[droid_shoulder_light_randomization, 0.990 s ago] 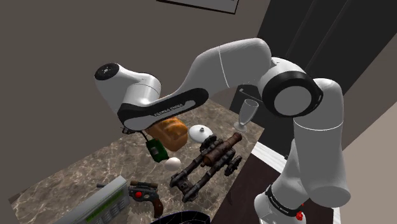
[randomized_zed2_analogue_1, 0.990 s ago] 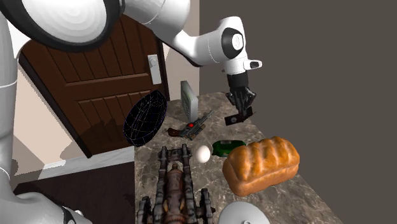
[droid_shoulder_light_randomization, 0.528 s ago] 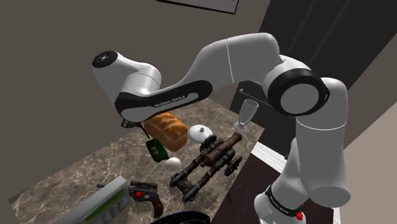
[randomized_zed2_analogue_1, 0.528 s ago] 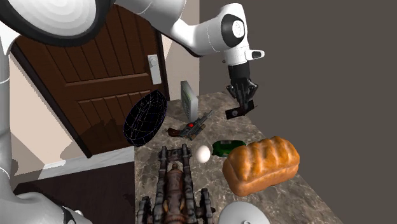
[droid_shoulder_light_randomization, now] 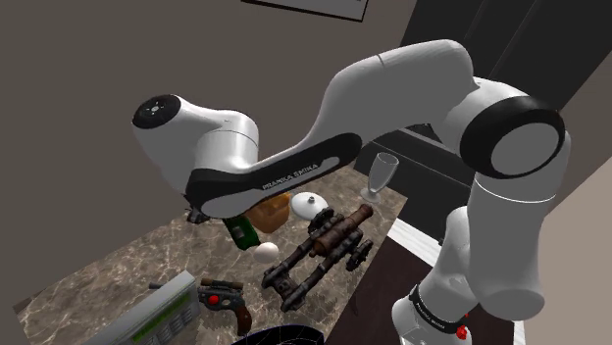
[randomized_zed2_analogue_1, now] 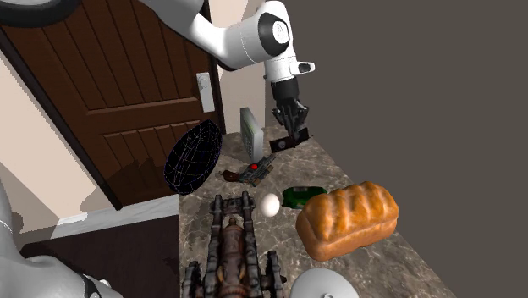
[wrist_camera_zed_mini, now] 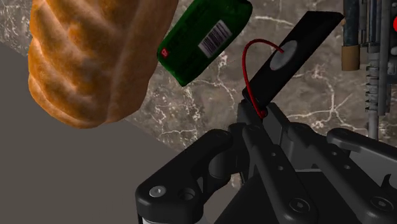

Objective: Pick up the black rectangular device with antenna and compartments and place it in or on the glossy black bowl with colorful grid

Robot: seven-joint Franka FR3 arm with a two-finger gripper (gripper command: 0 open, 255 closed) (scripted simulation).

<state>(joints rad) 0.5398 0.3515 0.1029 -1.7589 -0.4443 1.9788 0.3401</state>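
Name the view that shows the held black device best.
Wrist view: the black device juts from the gripper, red wire plain. Second exterior view: a dark sliver in the gripper. Shoulder view: hidden behind the arm.

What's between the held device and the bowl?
Second exterior view: an upright grey box, toy pistol at its foot, stands between the device clasped in the gripper and the bowl.

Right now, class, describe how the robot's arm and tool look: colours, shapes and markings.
The arm has rounded glossy white shells with black joint bands; a black forearm strip bears white lettering. The tool is all black, angular and two-fingered, with round screw heads.
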